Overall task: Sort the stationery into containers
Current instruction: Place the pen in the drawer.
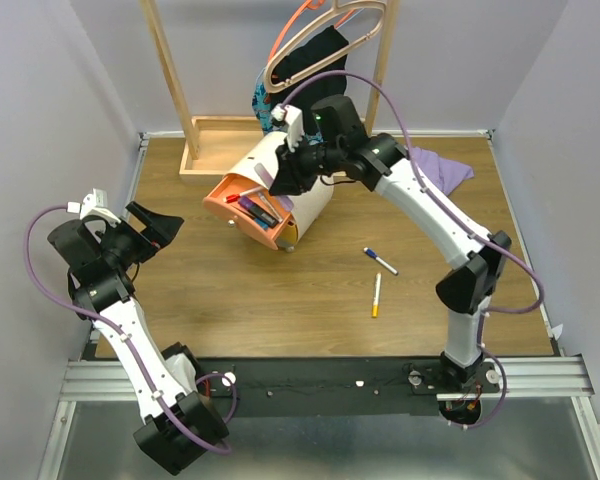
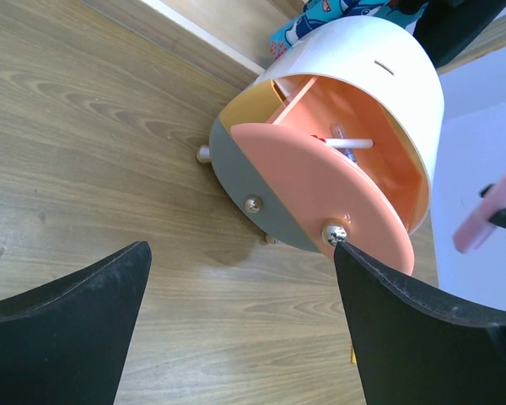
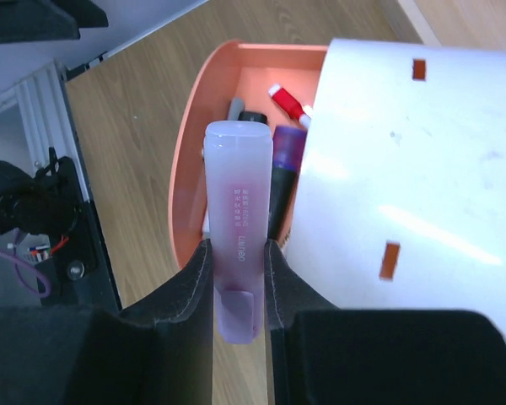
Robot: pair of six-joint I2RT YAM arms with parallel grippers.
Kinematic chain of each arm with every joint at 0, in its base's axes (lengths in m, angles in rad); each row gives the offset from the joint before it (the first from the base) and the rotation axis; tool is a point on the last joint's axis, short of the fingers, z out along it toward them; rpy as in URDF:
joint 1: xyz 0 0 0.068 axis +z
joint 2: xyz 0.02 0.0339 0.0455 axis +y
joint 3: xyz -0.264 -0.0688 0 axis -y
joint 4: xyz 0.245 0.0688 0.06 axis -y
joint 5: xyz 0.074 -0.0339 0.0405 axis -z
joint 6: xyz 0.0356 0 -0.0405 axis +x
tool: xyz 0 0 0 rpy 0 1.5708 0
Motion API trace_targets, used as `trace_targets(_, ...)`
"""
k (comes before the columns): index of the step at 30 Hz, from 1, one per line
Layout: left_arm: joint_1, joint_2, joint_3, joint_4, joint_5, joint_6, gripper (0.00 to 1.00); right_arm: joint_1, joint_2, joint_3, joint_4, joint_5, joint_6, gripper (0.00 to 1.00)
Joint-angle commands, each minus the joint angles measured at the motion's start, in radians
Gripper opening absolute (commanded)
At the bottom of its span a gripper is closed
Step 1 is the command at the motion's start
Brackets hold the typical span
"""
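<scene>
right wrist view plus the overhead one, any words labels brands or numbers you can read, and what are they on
pink marker in the right hand: one line of red print along the barrel, too blurred to read
cream chest: no text, only small slots
red-capped pen in the orange drawer: no readable print
blue-capped pen and orange-tipped pen on the table: too small to read

The pink marker pinched in my right claw carries a line of dark red print along its barrel, too small and blurred for me to read.
</scene>
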Motion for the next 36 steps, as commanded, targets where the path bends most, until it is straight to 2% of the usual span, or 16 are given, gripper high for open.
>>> trace_targets(1, -0.002, -0.027, 0.023, -0.001, 0.019, -0.001, 0.99, 0.053, 0.088, 0.110, 0.030, -0.016, 0.053, 0.12)
trace_targets(6, -0.002, -0.031, 0.021, -0.009, 0.014, 0.003, 0.99, 0.080, 0.127, 0.129, 0.044, -0.008, 0.071, 0.13)
trace_targets(9, -0.002, -0.031, 0.017, -0.006, 0.013, 0.002, 0.99, 0.093, 0.144, 0.127, 0.053, 0.013, 0.071, 0.19)
trace_targets(16, -0.002, -0.019, 0.002, 0.031, 0.019, -0.018, 0.99, 0.103, 0.131, 0.116, 0.077, 0.081, 0.103, 0.49)
trace_targets(21, -0.001, -0.008, -0.003, 0.060, 0.019, -0.036, 0.99, 0.101, 0.089, 0.093, 0.087, 0.112, 0.106, 0.53)
trace_targets(24, -0.002, -0.001, 0.005, 0.068, 0.022, -0.039, 0.99, 0.101, 0.026, 0.052, 0.053, 0.165, 0.032, 0.54)
trace_targets(28, -0.001, 0.004, 0.038, 0.046, 0.025, -0.024, 0.99, 0.081, -0.173, -0.210, 0.030, 0.247, -0.096, 0.54)
trace_targets(29, -0.002, 0.004, 0.041, 0.045, 0.027, -0.024, 0.99, 0.057, -0.214, -0.346, 0.028, 0.274, -0.110, 0.54)
trace_targets(30, -0.001, 0.006, 0.043, 0.043, 0.030, -0.023, 0.99, 0.035, -0.284, -0.399, 0.013, 0.282, -0.108, 0.54)
trace_targets(31, -0.002, 0.006, 0.044, 0.043, 0.030, -0.024, 0.99, 0.005, -0.308, -0.440, -0.004, 0.285, -0.084, 0.54)
trace_targets(33, -0.002, 0.004, 0.041, 0.049, 0.031, -0.032, 0.99, -0.136, -0.340, -0.532, -0.068, 0.265, 0.006, 0.54)
trace_targets(35, -0.002, 0.003, 0.038, 0.049, 0.030, -0.032, 0.99, -0.216, -0.377, -0.591, -0.097, 0.294, -0.005, 0.54)
trace_targets(36, -0.002, 0.004, 0.037, 0.049, 0.028, -0.030, 0.99, -0.223, -0.391, -0.662, -0.094, 0.319, -0.068, 0.53)
